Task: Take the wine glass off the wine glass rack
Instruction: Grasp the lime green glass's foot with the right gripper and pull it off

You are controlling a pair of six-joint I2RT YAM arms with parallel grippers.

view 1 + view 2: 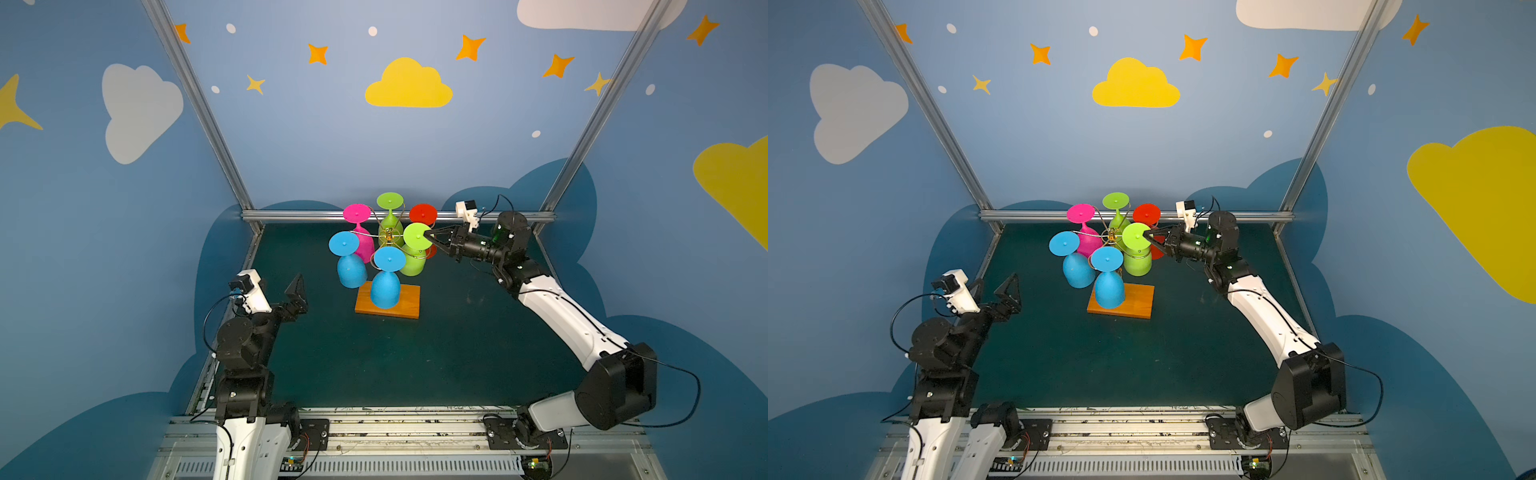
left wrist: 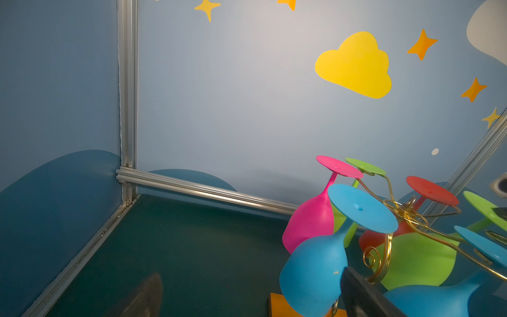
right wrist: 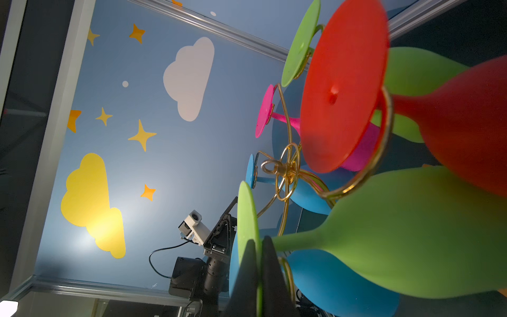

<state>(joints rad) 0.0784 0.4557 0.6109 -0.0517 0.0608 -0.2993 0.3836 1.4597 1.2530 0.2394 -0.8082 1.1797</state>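
The right gripper [image 1: 428,237] pinches the flat foot of the green glass [image 1: 412,266], hanging at 3 o'clock on the rack [image 1: 409,301]. It looks light, maybe rubbery. The left gripper [image 1: 994,291] gapes empty.

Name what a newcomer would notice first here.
The gold wire wine glass rack stands at the back middle of the table, hung with six bright upside-down glasses in pink, green, red and blue. The right gripper is pinched on the foot of the nearer green wine glass, on the rack's right side in both top views. The left gripper sits open, well off to the left.
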